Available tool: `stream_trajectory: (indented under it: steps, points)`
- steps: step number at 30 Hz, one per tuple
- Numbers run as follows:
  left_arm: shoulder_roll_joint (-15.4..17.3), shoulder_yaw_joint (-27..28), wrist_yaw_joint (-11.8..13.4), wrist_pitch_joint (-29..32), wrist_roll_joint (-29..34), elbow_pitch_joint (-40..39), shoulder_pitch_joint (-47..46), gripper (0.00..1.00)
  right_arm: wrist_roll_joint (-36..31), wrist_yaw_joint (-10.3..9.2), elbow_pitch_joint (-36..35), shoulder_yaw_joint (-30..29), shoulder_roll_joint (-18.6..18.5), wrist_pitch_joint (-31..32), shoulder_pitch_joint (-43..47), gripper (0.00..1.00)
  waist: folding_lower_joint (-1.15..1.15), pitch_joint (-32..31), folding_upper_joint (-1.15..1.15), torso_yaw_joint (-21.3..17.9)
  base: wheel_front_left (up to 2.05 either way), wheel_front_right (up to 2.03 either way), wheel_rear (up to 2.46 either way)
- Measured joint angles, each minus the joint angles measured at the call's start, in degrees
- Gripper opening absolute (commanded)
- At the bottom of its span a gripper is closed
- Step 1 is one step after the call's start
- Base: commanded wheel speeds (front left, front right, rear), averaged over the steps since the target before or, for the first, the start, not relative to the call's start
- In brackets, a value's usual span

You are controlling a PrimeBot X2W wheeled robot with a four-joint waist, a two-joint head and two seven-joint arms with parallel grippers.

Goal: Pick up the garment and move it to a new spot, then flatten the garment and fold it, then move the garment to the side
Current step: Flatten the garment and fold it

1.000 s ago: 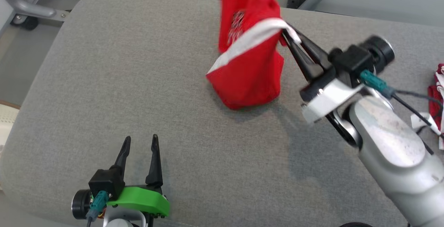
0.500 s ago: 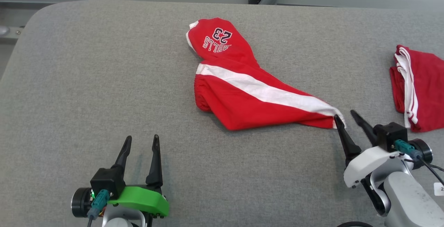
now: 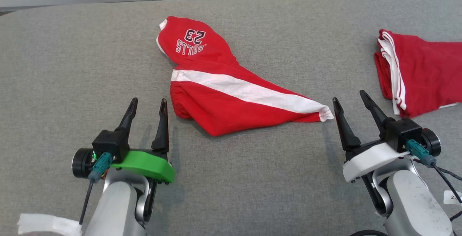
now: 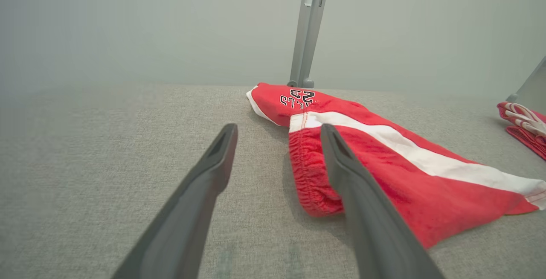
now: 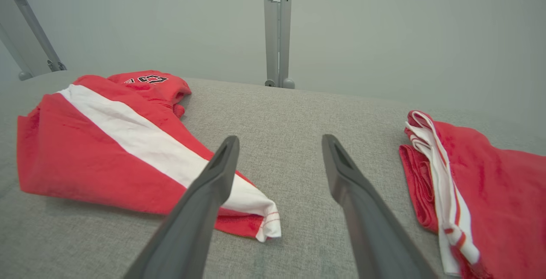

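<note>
A pair of red cloth shorts with a broad white side stripe [image 3: 231, 95] lies crumpled on the grey fabric-covered table [image 3: 72, 66], about mid-width and a little toward the far edge. It is not flat. One leg is bunched up at the far left, showing a dark "23" and lettering printed upside down from where the robot stands. The rest stretches out toward the robot's right, and the stripe runs diagonally down to a white hemmed corner. The gathered elastic waistband sits at the near-left end of the heap.

The left gripper [image 3: 148, 100], on its bright green wrist mount [image 3: 144, 162], hangs low over the table with its fingers spread wide and nothing between them. The waistband lies near its inner finger, off to the right of it, and I see no contact.

The right gripper [image 3: 349, 96], on a white wrist mount [image 3: 368, 156], also has its fingers wide apart and empty. The white hem corner of the shorts lies just beside its inner finger, with a sliver of grey cloth showing between the two in the head view.

Further to the robot's right, well apart from the shorts, a second red garment with thin white stripes [image 3: 418, 73] rests folded on the table. A grey metal post [image 4: 308, 27] rises behind the far edge, against a plain pale wall.
</note>
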Motion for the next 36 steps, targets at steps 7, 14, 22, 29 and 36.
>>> stream_trajectory:
  steps: [7, 14, 22, 29, 36]
  points:
    - [-0.01, -0.98, -1.71, -0.01, -1.27, 10.01, -5.60, 1.00, -0.24, 0.00, -0.88, -0.31, 0.82, -0.01, -0.03, 1.00, 0.00, 2.25, 0.00, -3.19, 0.00, 0.00, 0.00]
    - [-0.02, -2.36, -2.16, 0.00, -4.78, 12.29, -6.30, 0.18, 0.09, 0.00, -1.21, -1.56, 1.48, 0.00, -0.06, 1.00, 0.00, 4.43, 0.00, -5.52, 0.00, 0.00, 0.00]
    - [-0.05, -2.58, -1.49, 0.00, -5.12, 9.24, -3.43, 0.00, 0.10, 0.00, -0.42, -3.99, 1.47, -0.01, 0.80, 1.00, 0.00, 3.87, 0.00, -4.71, 0.00, 0.00, 0.00]
    - [-0.03, -0.59, -0.34, 0.00, -3.90, 3.94, 0.24, 0.00, 0.07, 0.00, 0.25, -4.23, 2.47, -0.01, 1.60, 1.00, 0.00, 1.99, 0.00, -1.66, 0.00, 0.00, 0.00]
    - [-0.01, 0.30, 1.16, 0.00, -4.03, 0.92, 6.15, 0.00, 0.16, 0.00, 0.94, -3.67, 3.16, 0.00, 2.81, 1.00, 0.00, -0.12, 0.00, 1.36, 0.00, 0.00, 0.00]
